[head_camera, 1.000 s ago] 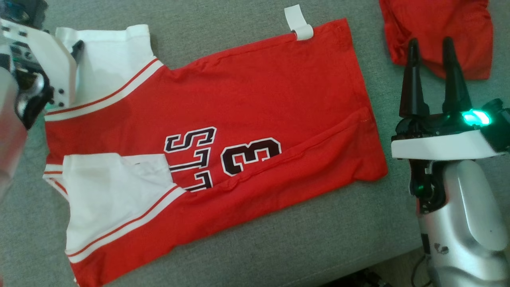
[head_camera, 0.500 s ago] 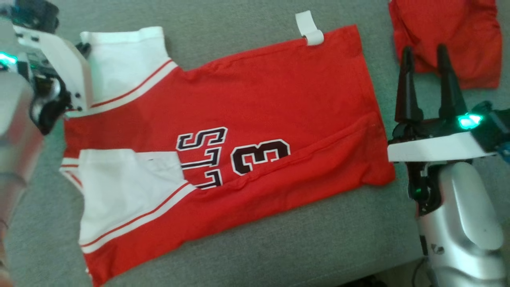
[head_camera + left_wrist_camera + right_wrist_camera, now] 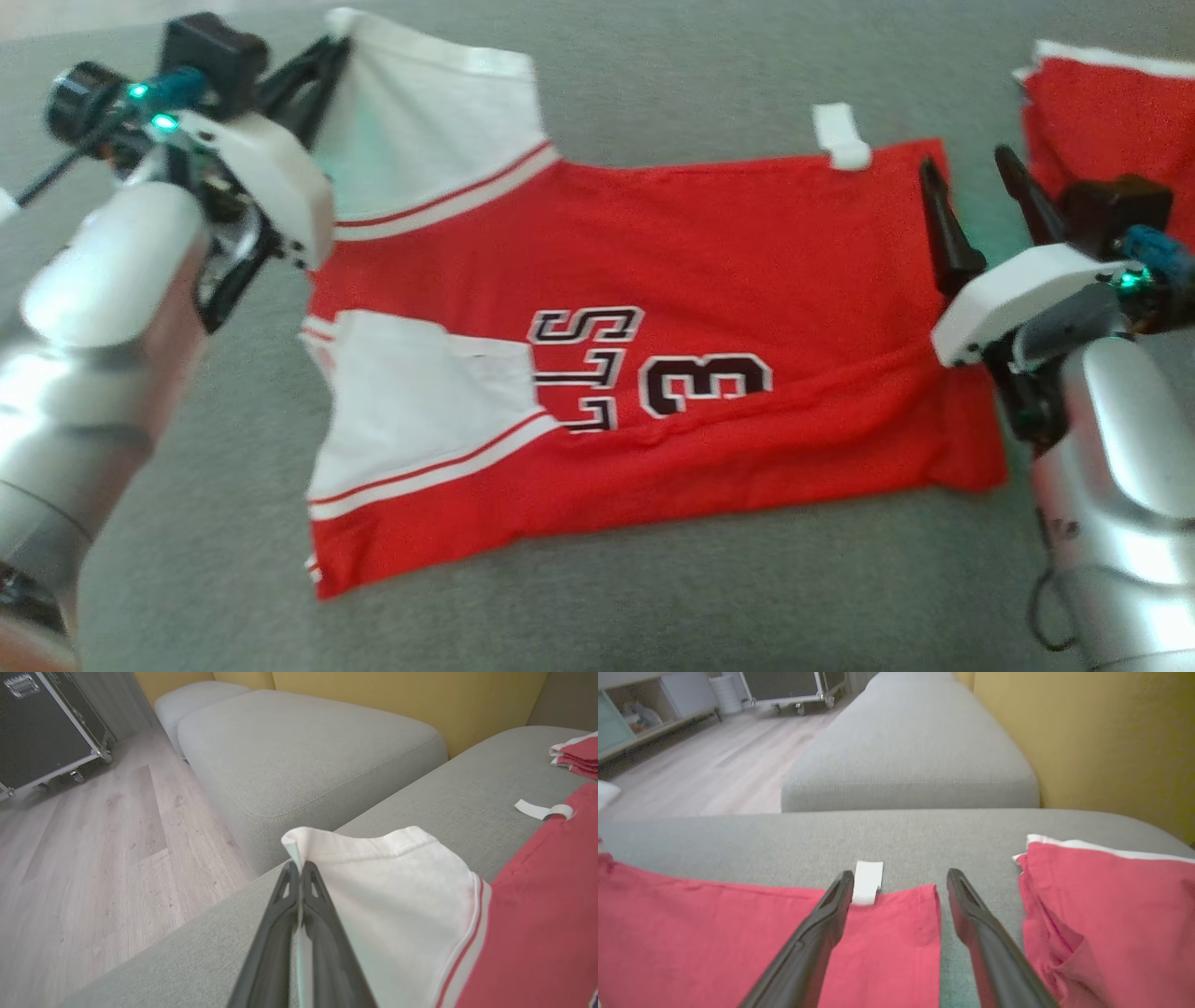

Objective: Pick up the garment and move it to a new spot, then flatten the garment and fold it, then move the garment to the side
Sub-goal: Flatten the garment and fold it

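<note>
Setting recorded as a domestic living room, or a room furnished as one; seating is provided by a wide grey woven-fabric sofa cushion (image 3: 653, 607), with a rounded grey upholstered ottoman block (image 3: 308, 746) set just beside it; a mustard-yellow textured panel (image 3: 1101, 742), wall or backrest not determined, is seen behind the seating; the floor is laid in pale wood-grain planks (image 3: 93, 858); a red and white short-sleeved jersey (image 3: 709, 252) is spread on the cushion; a black metal-edged flight case on castors (image 3: 42, 732) and a low open shelf unit (image 3: 640, 709) are noted at the room's edge.
</note>
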You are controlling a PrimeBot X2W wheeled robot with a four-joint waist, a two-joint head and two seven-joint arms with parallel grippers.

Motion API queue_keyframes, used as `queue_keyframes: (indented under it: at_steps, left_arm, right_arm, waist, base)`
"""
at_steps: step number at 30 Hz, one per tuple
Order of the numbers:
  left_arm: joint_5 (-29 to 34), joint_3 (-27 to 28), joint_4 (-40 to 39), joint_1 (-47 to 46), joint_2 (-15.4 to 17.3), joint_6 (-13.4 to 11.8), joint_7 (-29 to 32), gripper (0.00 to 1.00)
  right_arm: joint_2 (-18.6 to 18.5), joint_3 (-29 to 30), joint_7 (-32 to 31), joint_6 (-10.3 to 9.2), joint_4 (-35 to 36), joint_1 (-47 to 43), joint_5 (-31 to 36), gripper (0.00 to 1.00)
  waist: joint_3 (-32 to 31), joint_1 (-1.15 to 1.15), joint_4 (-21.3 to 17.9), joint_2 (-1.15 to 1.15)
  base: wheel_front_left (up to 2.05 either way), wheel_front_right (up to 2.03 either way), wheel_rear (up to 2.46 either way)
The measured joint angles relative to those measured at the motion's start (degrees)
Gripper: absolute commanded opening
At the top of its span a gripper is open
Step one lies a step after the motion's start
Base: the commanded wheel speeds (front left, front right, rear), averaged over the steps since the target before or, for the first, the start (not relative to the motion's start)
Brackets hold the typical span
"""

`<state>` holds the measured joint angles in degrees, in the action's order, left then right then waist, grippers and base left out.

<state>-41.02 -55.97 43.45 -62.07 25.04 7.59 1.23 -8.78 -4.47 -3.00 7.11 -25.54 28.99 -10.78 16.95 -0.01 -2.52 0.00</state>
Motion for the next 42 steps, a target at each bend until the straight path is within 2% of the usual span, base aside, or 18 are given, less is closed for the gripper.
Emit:
queue_keyframes:
  at_steps: [3,6,10,19,25,26,27,30,32,35,42]
  left_arm:
    - [0.92,-0.91,-3.53,0.63,-0.66,-0.01,-2.37,0.0]
    - [1.76,-1.8,-6.16,1.38,-1.09,-0.21,-3.23,0.0]
    - [1.83,-2.86,-9.14,2.03,-1.79,-0.31,-2.7,0.0]
    - [0.34,-2.68,-11.39,2.08,-2.35,-0.6,-1.67,0.0]
    - [0.35,-2.76,-11.78,1.55,-2.41,-1.1,-1.22,0.0]
    - [0.35,-2.76,-11.67,1.3,-2.4,-1.1,-1.18,0.0]
    - [0.36,-2.77,-11.41,1.05,-2.37,-1.11,-0.76,0.0]
    - [0.74,-2.8,-10.57,0.74,-2.36,-1.13,-0.73,0.0]
    - [0.65,-2.56,-9.68,0.73,-2.36,-2.08,-0.9,0.0]
    - [0.66,-1.83,-7.28,0.7,-2.19,-3.07,-1.92,0.0]
    - [0.63,0.03,-1.48,-2.2,-2.0,-3.12,-4.78,0.0]
  right_arm:
    - [-4.54,-1.89,-3.38,0.0,-6.12,2.11,-0.26,1.0]
    - [-7.03,-2.57,-5.16,0.0,-10.66,4.32,-2.93,1.0]
    - [-10.34,-4.07,-6.19,0.0,-15.64,7.1,-3.24,1.0]
    - [-12.46,-9.48,-8.39,0.0,-23.94,13.15,-6.06,1.0]
    - [-13.7,-15.52,-8.9,0.0,-25.77,17.34,-9.64,1.0]
    - [-13.79,-16.41,-9.37,0.0,-25.96,17.76,-10.54,0.43]
    - [-13.97,-17.38,-9.61,0.0,-26.03,18.2,-11.29,0.0]
    - [-14.67,-20.12,-9.68,0.0,-26.31,19.47,-13.08,0.0]
    - [-14.79,-21.04,-8.68,0.0,-26.57,20.01,-14.17,0.0]
    - [-14.78,-21.04,-5.91,0.0,-27.29,20.85,-16.4,0.0]
    - [-13.52,-19.62,-0.64,0.0,-27.39,27.08,-21.69,0.0]
  waist:
    - [-1.16,0.0,3.33,0.0]
    - [-1.45,0.0,5.53,0.0]
    - [-0.66,0.0,7.62,0.0]
    - [2.26,0.01,8.91,0.0]
    - [3.78,0.01,9.06,0.0]
    - [3.96,0.01,9.08,0.0]
    - [4.1,0.01,9.07,0.0]
    - [4.3,0.01,8.92,0.0]
    - [4.21,0.02,8.68,0.0]
    - [3.89,0.01,8.05,0.0]
    - [4.11,0.01,6.03,0.0]
  base:
    - [0.0,0.0,0.0]
    - [0.0,0.0,0.0]
    - [0.0,0.0,0.0]
    - [0.0,0.0,0.0]
    - [0.0,0.0,0.0]
    - [0.0,0.0,0.0]
    - [0.0,0.0,0.0]
    - [0.0,0.0,0.0]
    - [0.0,0.0,0.0]
    - [0.0,0.0,0.0]
    - [0.0,0.0,0.0]
